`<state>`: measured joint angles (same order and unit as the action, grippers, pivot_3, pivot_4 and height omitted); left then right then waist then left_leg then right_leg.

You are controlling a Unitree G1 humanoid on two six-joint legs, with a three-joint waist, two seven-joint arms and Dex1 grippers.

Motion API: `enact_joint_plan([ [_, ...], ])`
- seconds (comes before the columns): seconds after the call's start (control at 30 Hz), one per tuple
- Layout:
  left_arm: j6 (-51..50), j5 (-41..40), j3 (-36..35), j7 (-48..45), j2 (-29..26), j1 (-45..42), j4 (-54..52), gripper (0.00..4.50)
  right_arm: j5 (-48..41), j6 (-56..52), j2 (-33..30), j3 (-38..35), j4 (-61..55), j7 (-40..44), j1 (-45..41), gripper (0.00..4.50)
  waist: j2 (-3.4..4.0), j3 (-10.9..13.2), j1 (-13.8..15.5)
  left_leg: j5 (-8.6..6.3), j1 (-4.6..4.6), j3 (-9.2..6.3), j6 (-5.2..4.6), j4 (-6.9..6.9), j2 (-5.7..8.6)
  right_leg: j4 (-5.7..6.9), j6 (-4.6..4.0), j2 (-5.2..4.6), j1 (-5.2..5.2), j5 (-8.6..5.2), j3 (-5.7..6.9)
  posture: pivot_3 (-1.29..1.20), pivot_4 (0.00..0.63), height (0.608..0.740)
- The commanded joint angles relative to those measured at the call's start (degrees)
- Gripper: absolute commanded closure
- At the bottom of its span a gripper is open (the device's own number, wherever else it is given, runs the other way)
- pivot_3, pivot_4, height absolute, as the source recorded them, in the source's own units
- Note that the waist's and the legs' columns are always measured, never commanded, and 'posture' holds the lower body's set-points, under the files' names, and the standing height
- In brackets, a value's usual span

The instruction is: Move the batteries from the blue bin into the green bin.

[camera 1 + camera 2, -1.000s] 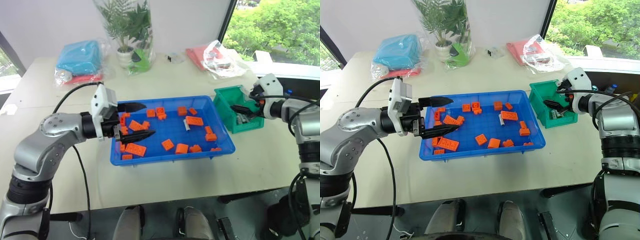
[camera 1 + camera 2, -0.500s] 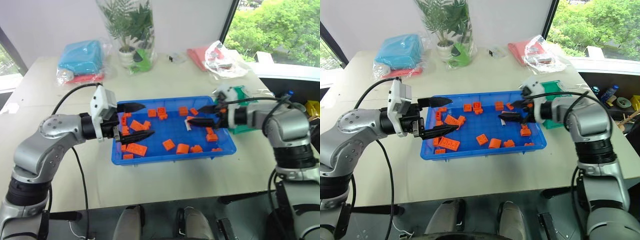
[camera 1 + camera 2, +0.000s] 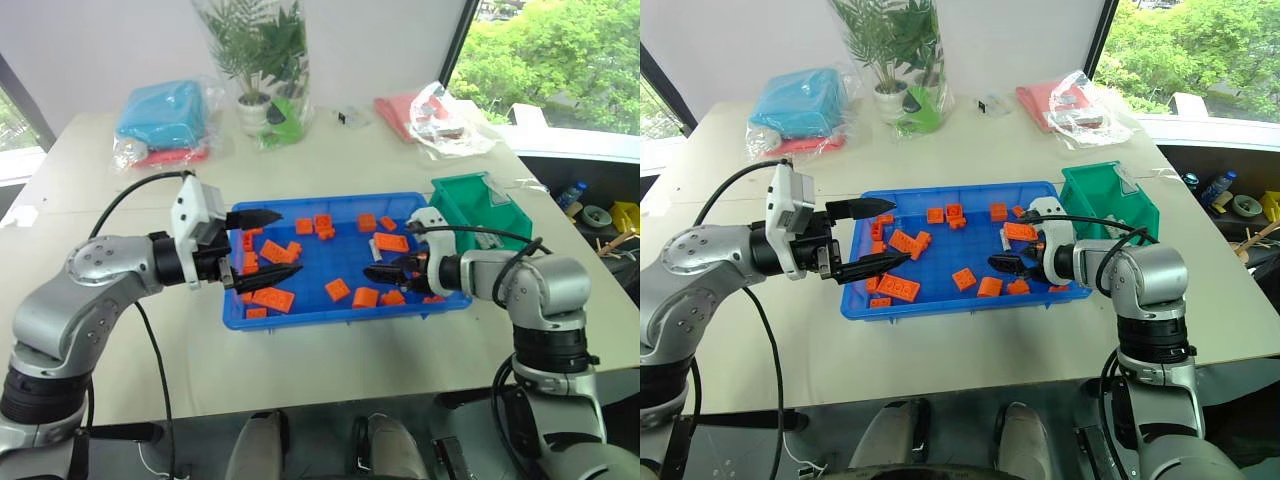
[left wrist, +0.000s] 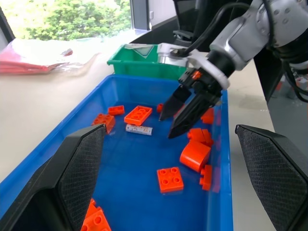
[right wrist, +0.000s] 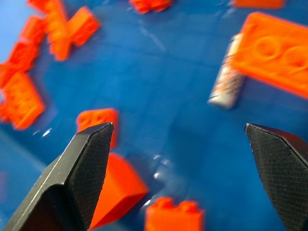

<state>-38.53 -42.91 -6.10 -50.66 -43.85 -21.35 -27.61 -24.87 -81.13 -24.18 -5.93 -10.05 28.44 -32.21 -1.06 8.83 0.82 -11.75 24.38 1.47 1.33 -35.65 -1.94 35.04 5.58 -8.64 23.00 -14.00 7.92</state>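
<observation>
One battery (image 3: 376,250), a small silver-grey cylinder, lies in the blue bin (image 3: 330,199) beside a flat orange brick (image 3: 391,242); the same battery (image 5: 226,79) is ahead in the right wrist view. My right gripper (image 3: 372,273) is open and empty. It hangs low over the bin's right half, just short of the battery. My left gripper (image 3: 290,240) stands open and empty over the bin's left end. The green bin (image 3: 478,210) stands against the blue bin's right end.
Several orange bricks (image 3: 336,289) are scattered over the blue bin's floor. At the back of the table are a wrapped potted plant (image 3: 262,60), a light-blue bagged bundle (image 3: 160,112) and red packets in plastic (image 3: 430,110). The table's near edge runs just in front of the bin.
My right gripper has swung left from the green bin to low over the blue bin, tilting downward, still open. The left arm has stayed where it was.
</observation>
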Motion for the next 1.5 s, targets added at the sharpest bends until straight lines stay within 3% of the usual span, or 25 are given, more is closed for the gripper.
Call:
enact_joint_plan([
  [0.03,-0.1,-0.7,-0.5,-0.4,-0.6,-1.9,-1.0,0.00,1.3,4.5,0.6,0.5,1.8,-1.8,-0.1,0.03,-0.01,0.0,0.0,0.00,0.00,0.00,0.00,-0.01,0.00,0.00,0.00,0.00,0.01,0.00,0.00,0.00,0.150,0.672],
  [0.37,0.1,-0.5,0.2,-1.2,-0.4,-3.0,0.0,0.00,4.8,14.4,5.4,4.9,9.8,-5.2,-0.9,0.03,-0.10,-0.1,-0.1,0.00,-0.03,0.00,-0.01,0.01,-0.02,0.02,0.06,0.03,0.01,-0.04,0.00,0.00,0.150,0.672],
  [0.43,0.1,-0.6,0.4,-1.5,-0.3,-3.1,0.1,0.00,5.7,16.4,5.0,6.2,10.5,-4.9,-0.7,0.54,-0.09,-0.1,-0.1,0.00,-0.04,0.00,-0.01,0.00,-0.02,0.02,0.07,0.02,0.00,-0.05,0.00,0.00,0.150,0.672],
  [0.5,0.3,-0.4,0.4,-1.8,-0.3,-3.0,0.3,0.00,5.8,17.3,4.9,6.7,10.5,-4.7,-0.4,1.34,-0.11,-0.1,0.0,0.00,-0.04,-0.01,0.00,-0.01,-0.01,0.01,0.08,0.01,-0.01,-0.06,0.00,0.00,0.150,0.672],
  [0.67,0.7,0.1,0.7,-2.1,0.1,-3.0,0.8,0.00,3.8,15.2,4.8,6.3,7.5,-3.5,-0.1,4.07,-0.09,-0.1,-0.1,0.00,-0.03,-0.01,-0.01,0.01,-0.01,0.02,0.07,0.02,0.00,-0.05,0.00,0.00,0.150,0.672],
  [0.7,0.7,0.1,0.8,-2.1,0.2,-3.0,0.8,0.00,2.6,13.9,4.6,5.6,6.0,-2.8,-0.3,4.45,-0.09,-0.1,-0.1,0.00,-0.02,-0.01,-0.01,0.01,-0.01,0.03,0.07,0.02,0.01,-0.05,0.00,0.00,0.150,0.672],
  [0.83,1.0,0.1,1.0,-2.3,0.4,-2.8,0.9,0.00,-4.7,6.6,0.8,-0.4,-1.5,1.3,-4.0,4.45,0.02,0.0,0.0,0.01,0.01,-0.01,-0.01,0.01,-0.01,0.02,0.05,0.01,0.03,-0.03,0.00,0.00,0.150,0.672],
  [0.93,1.3,0.4,1.1,-2.6,0.6,-2.6,1.2,0.00,-6.9,3.9,-5.4,-7.0,-0.6,2.3,-8.7,4.45,0.07,0.1,0.1,0.01,0.05,-0.01,-0.01,-0.04,0.01,0.02,0.06,-0.02,0.05,-0.03,-0.01,0.00,0.150,0.672],
  [1.13,1.8,0.8,1.4,-3.1,1.2,-2.6,1.7,0.00,-2.0,11.3,-20.1,-9.2,11.1,3.7,-10.7,4.45,-0.08,0.0,0.8,-0.10,0.03,0.05,0.11,0.07,0.01,-0.15,0.08,-0.01,0.05,-0.07,0.01,0.00,0.150,0.672],
  [1.27,2.0,1.2,1.6,-3.7,1.4,-2.9,2.2,0.00,-0.7,14.9,-22.6,-8.5,15.8,4.8,-9.8,4.45,0.00,0.0,0.7,-0.04,0.03,0.12,0.00,0.08,-0.01,-0.14,0.09,-0.01,0.05,-0.07,-0.01,0.00,0.150,0.672],
  [1.4,2.2,1.4,1.6,-4.5,1.2,-3.3,3.0,0.00,3.3,22.3,-22.6,-6.2,20.2,3.7,-9.4,2.61,0.03,0.0,-0.1,-0.01,0.03,0.12,-0.04,0.10,-0.02,-0.11,0.09,-0.01,-0.12,-0.06,-0.02,0.00,0.150,0.672],
  [1.5,2.4,1.6,1.5,-5.3,0.5,-3.8,3.5,0.00,5.5,30.5,-24.5,-3.8,21.3,8.2,-8.3,1.06,0.04,0.0,0.0,-0.02,0.03,0.12,-0.04,0.10,-0.01,-0.11,0.10,-0.02,-0.14,-0.06,-0.02,0.00,0.150,0.672],
])
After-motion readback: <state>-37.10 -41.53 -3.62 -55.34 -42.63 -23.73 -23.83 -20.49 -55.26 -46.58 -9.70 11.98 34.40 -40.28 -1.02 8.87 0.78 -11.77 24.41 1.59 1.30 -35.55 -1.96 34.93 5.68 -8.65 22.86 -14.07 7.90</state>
